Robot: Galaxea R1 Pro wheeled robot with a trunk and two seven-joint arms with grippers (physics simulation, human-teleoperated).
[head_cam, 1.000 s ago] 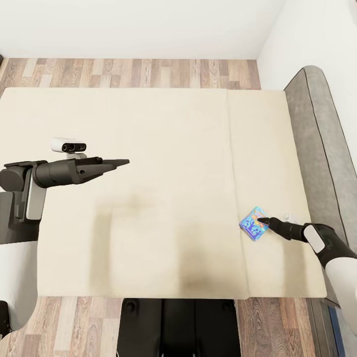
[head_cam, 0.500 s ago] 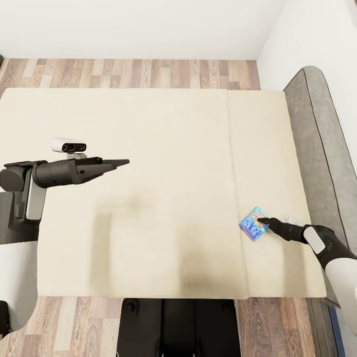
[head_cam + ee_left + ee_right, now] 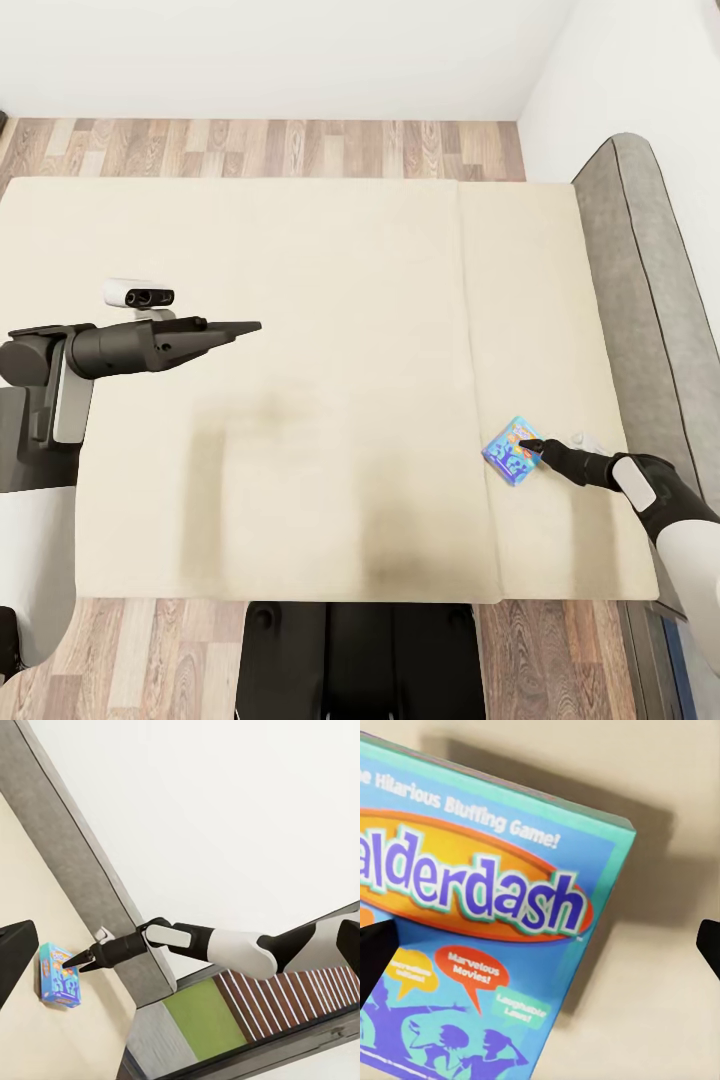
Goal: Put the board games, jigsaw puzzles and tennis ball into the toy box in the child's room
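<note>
A small blue board game [image 3: 512, 452] with a printed lid lies flat on the cream bed [image 3: 330, 280], near its right side beyond the seam. My right gripper [image 3: 528, 443] reaches in from the right and is at the box's right edge. In the right wrist view the lid [image 3: 495, 945] sits close under the open gripper [image 3: 547, 956], one dark fingertip [image 3: 375, 960] over the lid and the other over bare mattress. The left wrist view takes in the same box [image 3: 60, 975] and the right gripper [image 3: 75, 961]. My left gripper [image 3: 255, 326] hovers open over the bed's left half, holding nothing.
A grey padded headboard [image 3: 650, 300] runs along the bed's right side against the white wall. Wood-plank floor [image 3: 260, 148] shows beyond the far edge and at the near edge beside my base [image 3: 360, 660].
</note>
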